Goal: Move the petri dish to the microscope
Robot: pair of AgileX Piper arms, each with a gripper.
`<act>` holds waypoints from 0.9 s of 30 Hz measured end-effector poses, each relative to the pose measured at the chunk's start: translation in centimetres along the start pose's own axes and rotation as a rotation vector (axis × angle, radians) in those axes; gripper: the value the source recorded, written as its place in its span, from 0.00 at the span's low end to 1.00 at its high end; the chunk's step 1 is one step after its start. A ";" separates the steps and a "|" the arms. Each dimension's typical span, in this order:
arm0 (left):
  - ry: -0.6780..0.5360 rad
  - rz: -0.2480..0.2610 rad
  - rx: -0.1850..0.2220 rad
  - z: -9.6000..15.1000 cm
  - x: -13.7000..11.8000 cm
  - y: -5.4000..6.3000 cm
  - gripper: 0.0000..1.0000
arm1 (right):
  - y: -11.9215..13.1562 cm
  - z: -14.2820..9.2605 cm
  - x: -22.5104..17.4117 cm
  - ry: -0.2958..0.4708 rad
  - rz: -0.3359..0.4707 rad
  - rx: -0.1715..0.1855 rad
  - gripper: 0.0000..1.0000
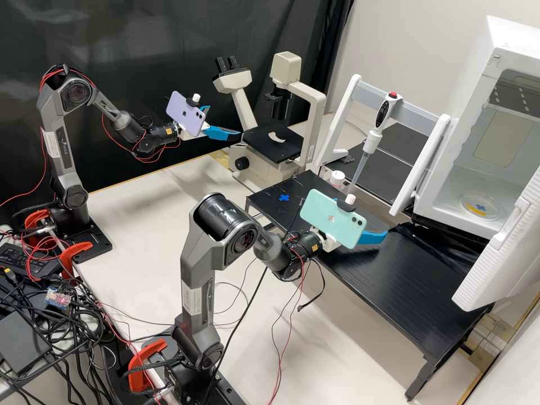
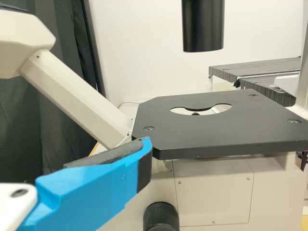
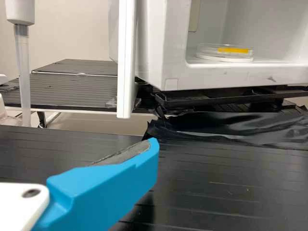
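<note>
Platform: black, finely ridged slats (image 1: pixel 394 281), a small blue cross (image 1: pixel 284 197) stuck on it
Petri dish: clear, shallow and round (image 3: pixel 211 50), yellow strip on its side, on the floor of the open, smooth white cabinet (image 3: pixel 231 74)
Microscope: cream body, flat black stage (image 2: pixel 207 134) with a rounded cutout
Tabletop: plain, pale (image 1: pixel 140 225)
Room: pale wall (image 1: pixel 394 34), dark folded drape (image 1: pixel 152 39)
Right gripper (image 1: pixel 371 217): blue fingers spread, empty, above the platform
Left gripper (image 1: pixel 225 121): likewise spread and empty, near the stage
</note>
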 end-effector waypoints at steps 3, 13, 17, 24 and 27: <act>0.000 0.000 0.000 0.0 0.0 0.0 1.00 | 0.0 0.0 0.0 0.000 0.000 0.000 1.00; 0.000 0.000 0.000 0.0 0.0 0.0 1.00 | 0.5 0.6 0.0 -0.018 0.018 0.001 1.00; 0.000 0.000 0.000 0.0 0.0 0.0 1.00 | 1.1 1.2 -0.1 -0.033 0.035 0.008 1.00; 0.000 0.000 0.000 0.0 0.0 0.0 1.00 | 2.8 2.4 0.0 -0.056 0.078 0.028 1.00; 0.000 0.000 0.000 0.0 0.0 0.0 1.00 | 4.1 2.6 0.5 -0.055 0.119 0.042 1.00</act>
